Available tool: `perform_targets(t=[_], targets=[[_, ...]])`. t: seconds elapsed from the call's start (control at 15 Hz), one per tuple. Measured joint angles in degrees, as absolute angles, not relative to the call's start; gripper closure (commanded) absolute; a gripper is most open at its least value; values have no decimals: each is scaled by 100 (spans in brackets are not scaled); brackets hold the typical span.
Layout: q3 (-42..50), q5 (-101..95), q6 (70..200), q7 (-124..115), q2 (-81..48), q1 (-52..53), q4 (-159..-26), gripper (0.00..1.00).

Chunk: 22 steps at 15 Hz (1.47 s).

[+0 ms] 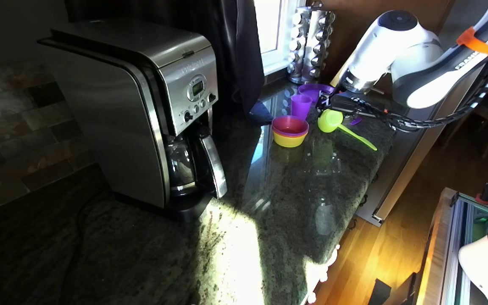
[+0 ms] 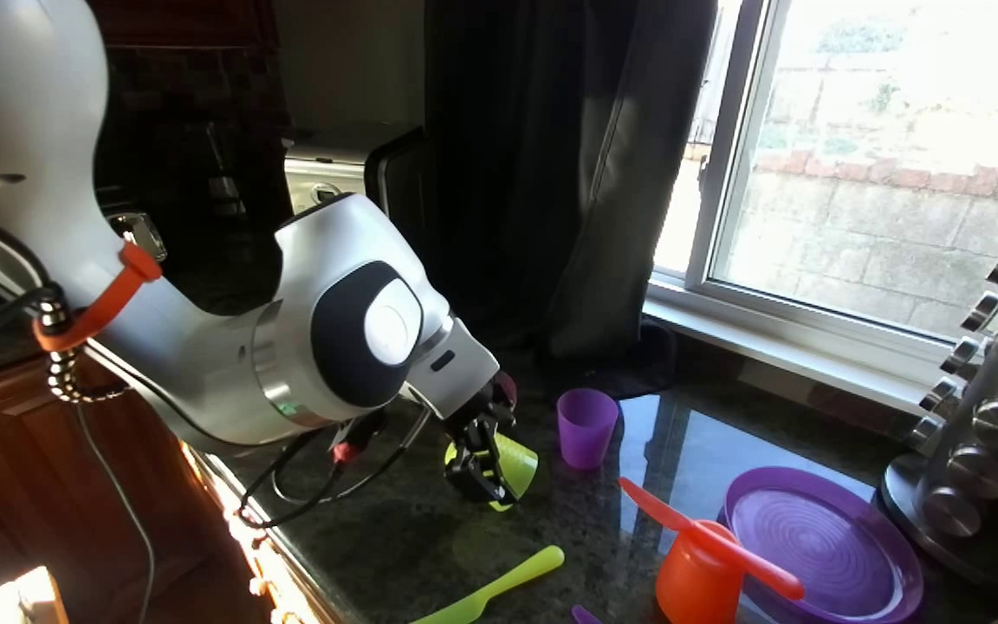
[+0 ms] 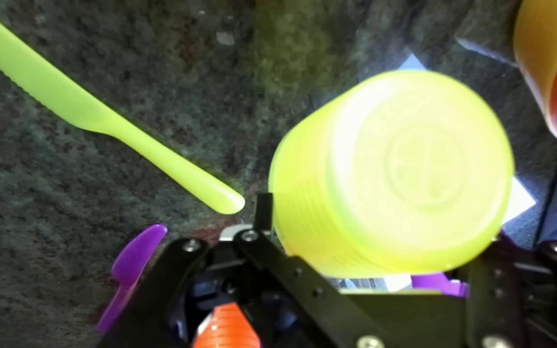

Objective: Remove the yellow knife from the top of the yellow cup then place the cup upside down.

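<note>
- In the wrist view the gripper (image 3: pixel 380 227) comes in from the bottom of the frame, grasping the yellow cup (image 3: pixel 414 164); one finger shows at the cup's left side, the other is partly hidden at its lower right.
- The cup fills the area right of centre there, its base turned to the camera. In an exterior view it sits tilted among the gripper's fingers, at the middle of the frame, below centre. I cannot tell whether it touches the dark stone countertop (image 3: pixel 186 63).
- The yellow knife (image 3: pixel 97 113) lies flat on that surface, apart from the cup, running from the upper left corner of the wrist view toward the centre, its tip cut off by the frame edge.
- A purple utensil (image 3: pixel 136 261) lies below the knife's handle, toward the lower left.
- Stacked bowls (image 1: pixel 289 142), the lowest yellow, stand right of centre in an exterior view, left of the cup.
- In an exterior view an orange cup (image 2: pixel 698 581) stands at the lower right, an orange knife (image 2: pixel 754 565) across its top.
- Behind it, a purple plate (image 2: pixel 811 537) lies at the lower right.
- A purple cup (image 2: pixel 586 433) stands upright right of centre.
- A spice rack (image 2: pixel 984 425) stands at the right edge.
- A dark curtain (image 2: pixel 551 173) hangs at top centre, beside a window (image 2: pixel 880 173) at upper right.
- A coffee maker (image 1: pixel 184 84) fills much of the left half of an exterior view.
</note>
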<state>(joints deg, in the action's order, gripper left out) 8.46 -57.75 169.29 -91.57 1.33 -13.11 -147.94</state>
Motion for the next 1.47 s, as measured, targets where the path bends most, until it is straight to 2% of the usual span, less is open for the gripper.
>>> perform_targets(t=[0.13, 0.2, 0.27, 0.33, 1.07, 1.47], targets=[[830, -6012, 16899, -9395, 105, -1310, -14778, 50], [824, -6116, 16872, -9503, 89, -1309, -14767, 6], [817, -6192, 16848, -9587, 69, -1305, -14761, 5], [811, -6246, 16839, -9649, 41, -1301, -14758, 0], [780, -6079, 16836, -9724, -171, -1286, -14731, 0], [782, -4227, 16861, -8045, -176, -1289, -14855, 0]])
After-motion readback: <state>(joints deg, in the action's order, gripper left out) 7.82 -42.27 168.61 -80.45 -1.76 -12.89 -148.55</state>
